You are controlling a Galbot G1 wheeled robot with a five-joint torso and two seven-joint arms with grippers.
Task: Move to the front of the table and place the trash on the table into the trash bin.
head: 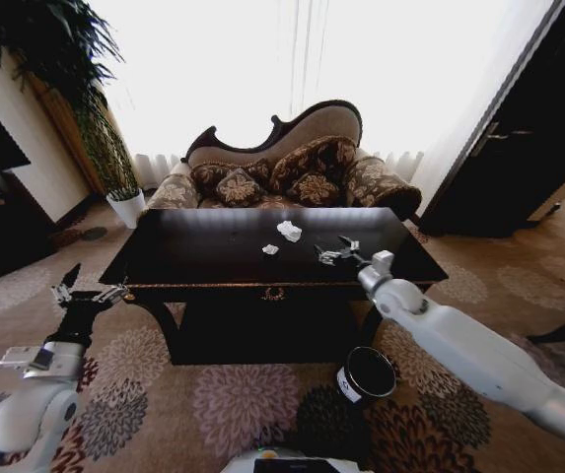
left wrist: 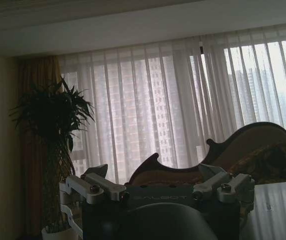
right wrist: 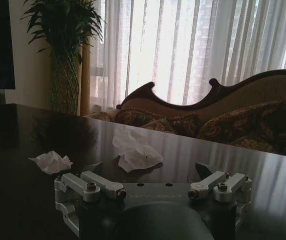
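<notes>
Glossy table (head: 213, 258): paper wads (right wrist: 136, 150), open right gripper (head: 337, 250).

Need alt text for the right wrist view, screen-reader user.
The open right gripper hovers low over the glossy black table, facing two white paper wads: a larger one just ahead and a smaller one off to the side. Behind are a patterned sofa, sheer curtains and a tall plant.

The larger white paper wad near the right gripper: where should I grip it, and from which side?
Judging by pose: the larger paper wad lies loose on the table, just ahead of the open right gripper. Come from above, robot's side, closing across its crumpled middle; the smaller wad sits apart.
</notes>
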